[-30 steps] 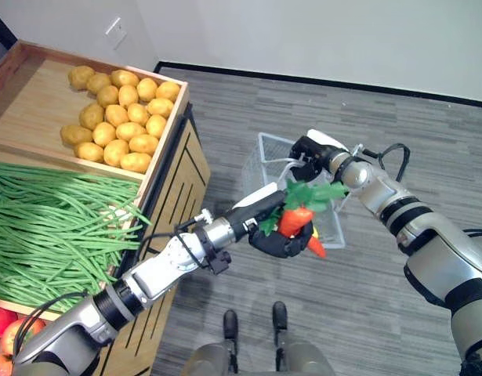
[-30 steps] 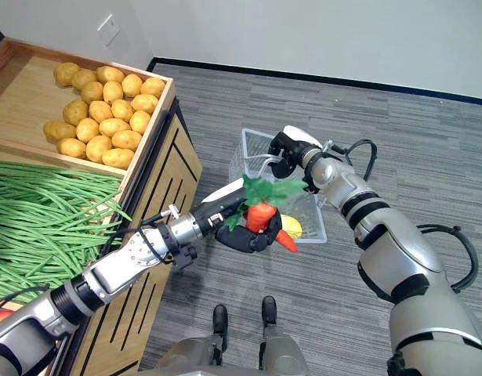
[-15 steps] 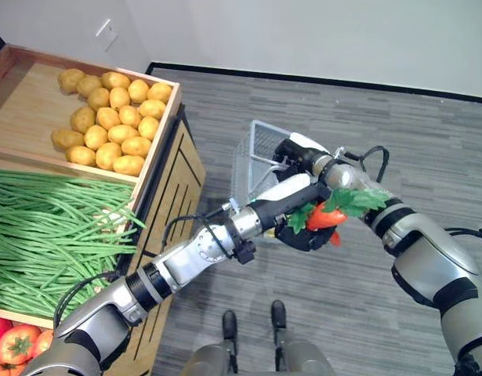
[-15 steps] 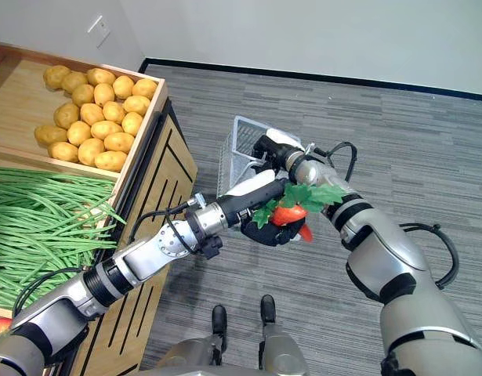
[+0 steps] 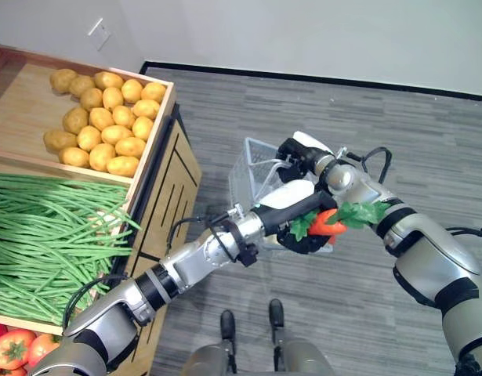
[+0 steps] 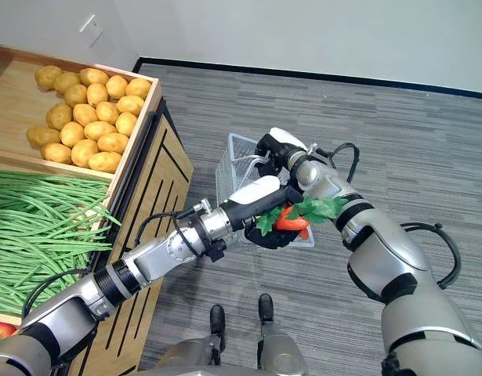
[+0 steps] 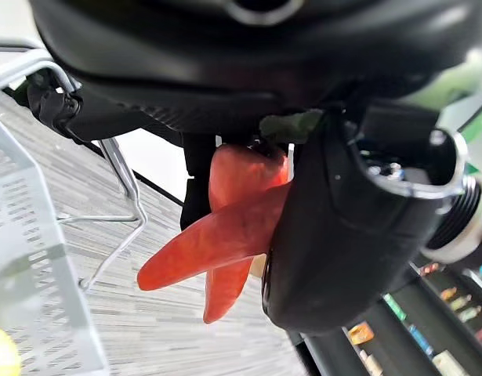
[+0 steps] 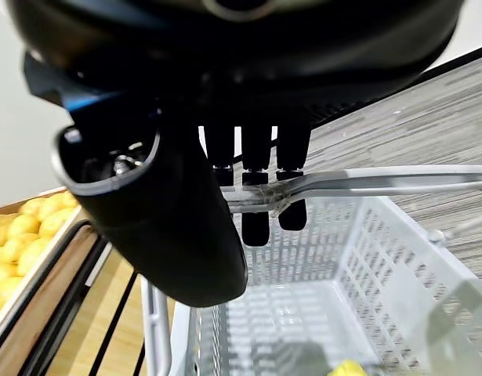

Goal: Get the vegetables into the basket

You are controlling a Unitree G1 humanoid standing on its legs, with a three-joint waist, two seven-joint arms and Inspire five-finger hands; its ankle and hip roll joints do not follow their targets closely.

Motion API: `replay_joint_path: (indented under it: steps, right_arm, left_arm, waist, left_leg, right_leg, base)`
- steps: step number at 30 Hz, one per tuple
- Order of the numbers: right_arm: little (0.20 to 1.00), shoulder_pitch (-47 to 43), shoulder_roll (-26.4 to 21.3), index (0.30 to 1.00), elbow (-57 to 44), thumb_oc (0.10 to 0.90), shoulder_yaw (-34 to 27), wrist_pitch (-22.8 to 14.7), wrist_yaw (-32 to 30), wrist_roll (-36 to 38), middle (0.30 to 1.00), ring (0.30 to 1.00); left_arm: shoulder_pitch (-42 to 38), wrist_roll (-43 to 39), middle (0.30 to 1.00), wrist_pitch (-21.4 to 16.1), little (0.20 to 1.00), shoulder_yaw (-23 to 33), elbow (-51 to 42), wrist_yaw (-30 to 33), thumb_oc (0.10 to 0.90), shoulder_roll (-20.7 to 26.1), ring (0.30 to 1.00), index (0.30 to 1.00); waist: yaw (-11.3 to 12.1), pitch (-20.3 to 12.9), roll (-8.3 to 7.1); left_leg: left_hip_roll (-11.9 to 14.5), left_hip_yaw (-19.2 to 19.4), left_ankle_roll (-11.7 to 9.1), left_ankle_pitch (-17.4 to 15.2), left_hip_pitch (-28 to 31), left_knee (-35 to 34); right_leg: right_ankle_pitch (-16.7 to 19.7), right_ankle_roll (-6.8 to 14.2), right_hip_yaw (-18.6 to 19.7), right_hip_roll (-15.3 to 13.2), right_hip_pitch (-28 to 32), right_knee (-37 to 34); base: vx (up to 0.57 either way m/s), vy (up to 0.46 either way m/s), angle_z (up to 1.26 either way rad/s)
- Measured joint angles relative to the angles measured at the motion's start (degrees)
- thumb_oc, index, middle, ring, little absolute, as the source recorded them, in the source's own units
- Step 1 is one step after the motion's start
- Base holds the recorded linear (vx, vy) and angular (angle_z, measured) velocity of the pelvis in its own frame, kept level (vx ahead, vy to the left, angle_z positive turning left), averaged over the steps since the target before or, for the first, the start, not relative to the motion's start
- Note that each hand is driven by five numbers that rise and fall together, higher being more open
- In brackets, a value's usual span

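1. Since a second ago my left hand (image 5: 302, 232) has shifted the carrot bunch (image 5: 328, 222) slightly along the wire basket (image 5: 256, 160); the carrots now hang over the basket's near rim, close against my right forearm.
2. I judge the transfer nearly done: the bunch only needs to clear the rim and be let go.
3. My left arm is stretched far forward, palm sideways; its fingers (image 7: 335, 235) are curled tight round the orange roots, green tops spilling toward my right arm.
4. My right hand (image 5: 297, 151) holds the basket up off the floor, fingers (image 8: 256, 211) hooked round its wire handle (image 8: 366, 182).
5. A yellow item (image 8: 346, 368) already lies in the basket's bottom.
6. Potatoes (image 5: 103, 117) and green beans (image 5: 45, 235) stay on the wooden stand.
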Motion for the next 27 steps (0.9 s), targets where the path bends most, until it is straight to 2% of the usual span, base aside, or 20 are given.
replay_joint_path:
  steps: [3,6,17,27]
  right_arm:
    - [0.300,-0.40,1.45,0.300,-3.75,0.400,0.01,-0.11,-0.03,1.92,0.300,0.300]
    - [0.300,-2.06,2.10,0.300,-4.50,0.400,0.52,-0.10,-0.14,2.39,0.300,0.300]
    - [0.300,-4.06,2.95,0.300,-6.59,0.400,1.80,-0.12,-0.47,4.63,0.300,0.300]
    - [0.300,-4.07,4.64,0.300,-7.58,0.400,5.19,-0.12,-0.05,5.68,0.300,0.300]
  left_arm:
    - [-0.27,4.50,0.300,3.08,0.300,-1.27,10.90,1.26,0.400,-1.34,0.300,0.300]
    - [-0.30,8.36,0.300,4.46,0.300,-3.13,16.74,2.42,0.400,-1.31,0.300,0.300]
    - [-1.26,11.98,0.300,4.45,0.300,-4.08,15.01,4.88,0.400,-2.48,0.300,0.300]
    - [-7.34,14.89,0.300,4.82,0.300,-4.05,16.24,10.19,0.400,-3.28,0.300,0.300]
  waist:
    - [-1.81,-0.05,-0.57]
    - [-1.99,-0.04,-0.70]
    - [-1.67,0.02,-1.89]
    - [-1.88,0.03,-2.05]
  left_leg:
    - [0.20,0.26,0.00,0.00,-0.24,0.00]
    - [0.37,0.35,0.00,0.00,-0.75,0.00]
    - [0.37,0.35,0.00,0.00,-0.75,0.00]
    - [0.37,0.34,0.00,0.00,-0.76,0.00]
  right_leg:
    - [0.20,-0.21,0.40,0.20,-0.44,0.00]
    - [0.44,-0.47,0.65,0.41,-1.08,0.00]
    - [0.45,-0.47,0.62,0.39,-1.08,0.00]
    - [0.47,-0.45,0.62,0.39,-1.08,0.00]
  base:
    - [-0.01,-0.008,-0.10]
    - [-0.01,-0.003,-0.05]
    - [0.00,0.000,0.00]
    - [0.00,0.000,0.00]
